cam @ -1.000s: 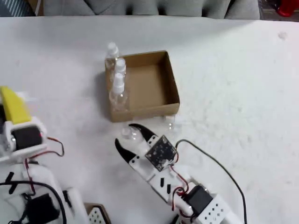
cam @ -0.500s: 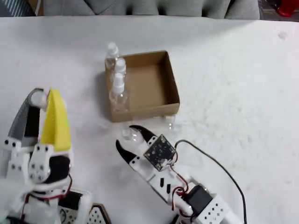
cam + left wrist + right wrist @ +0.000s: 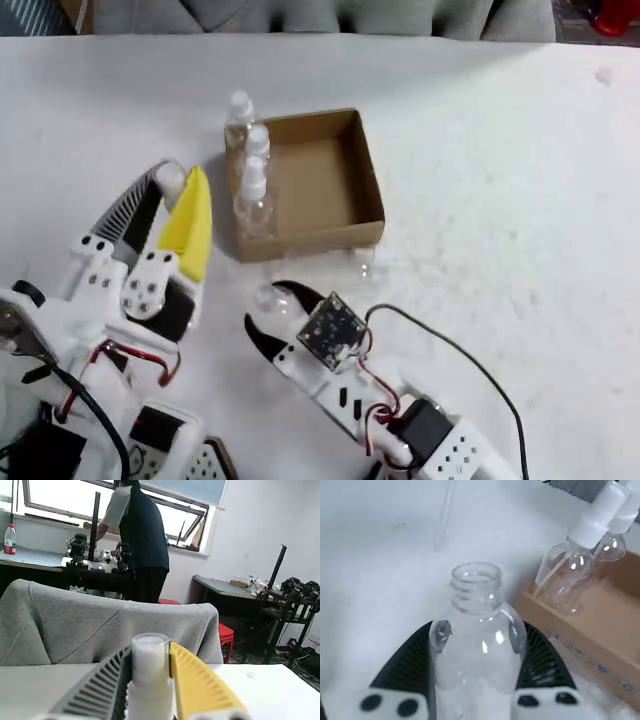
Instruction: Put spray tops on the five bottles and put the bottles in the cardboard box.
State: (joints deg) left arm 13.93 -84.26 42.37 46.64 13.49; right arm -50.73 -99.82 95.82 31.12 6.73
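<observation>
Roughly midway. Right gripper point(image 3: 266, 304) clamps an uncapped bottle point(image 3: 476, 630) between its fingers; left gripper point(image 3: 181, 180) pinches a spray top point(image 3: 149, 660). Just beyond the fingertips, three capped bottles point(image 3: 252, 190) stand in the cardboard box point(image 3: 372, 190).

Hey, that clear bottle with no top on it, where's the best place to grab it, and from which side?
Grip the bottle by its wide round body, below the shoulder, one finger on each flank, coming in from the side. That probably leaves the threaded neck free for the spray top. The right pincer holds it this way.
</observation>
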